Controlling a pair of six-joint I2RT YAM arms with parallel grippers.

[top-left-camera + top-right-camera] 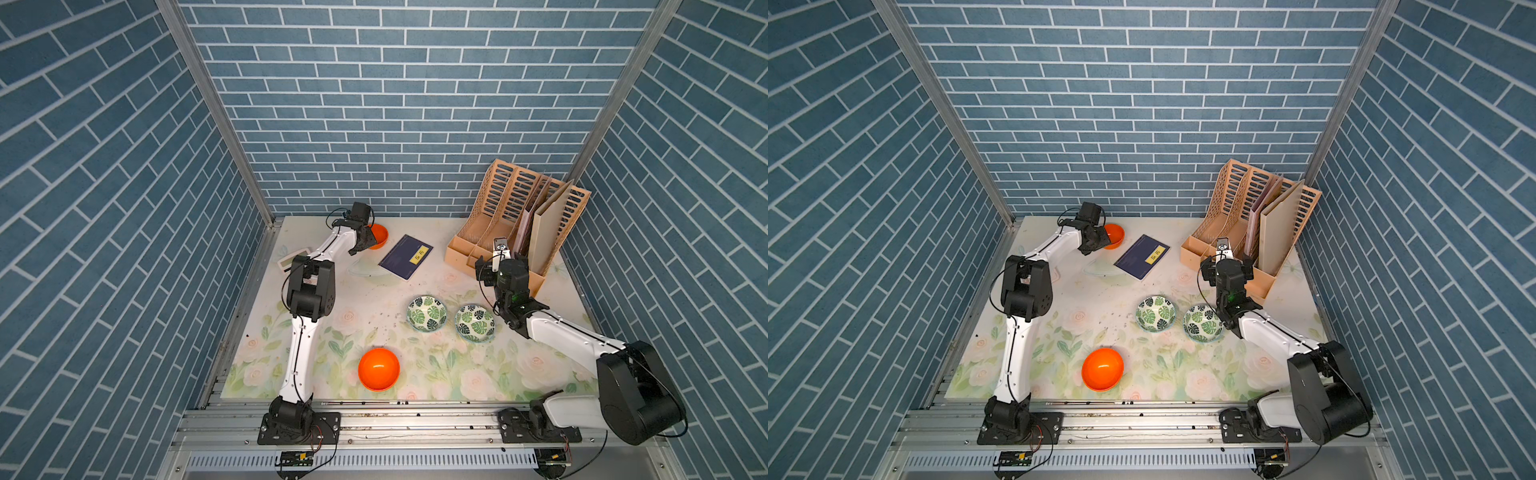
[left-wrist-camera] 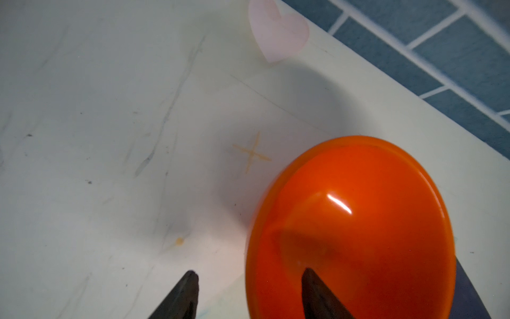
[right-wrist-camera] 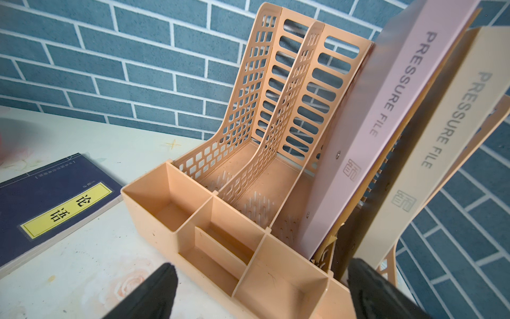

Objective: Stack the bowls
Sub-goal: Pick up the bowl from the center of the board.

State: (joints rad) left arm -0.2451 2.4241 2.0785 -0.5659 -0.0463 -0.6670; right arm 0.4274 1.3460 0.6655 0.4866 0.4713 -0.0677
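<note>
While the left gripper (image 2: 249,279) straddles the rim of the far orange bowl (image 2: 358,215), jaws half-apart and not pinching, the right gripper (image 3: 262,266) gapes empty by the file rack (image 3: 248,154). The bowl looks glossy, light and stiff, and probably slippery, so I'd pinch the rim squarely.

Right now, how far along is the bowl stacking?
Nothing is stacked yet: all four bowls sit apart. Under way: the left hand straddles the rim of the far orange bowl, jaws not closed on it. Left: the near orange bowl and two leaf-print bowls; the right hand is open, empty.
</note>
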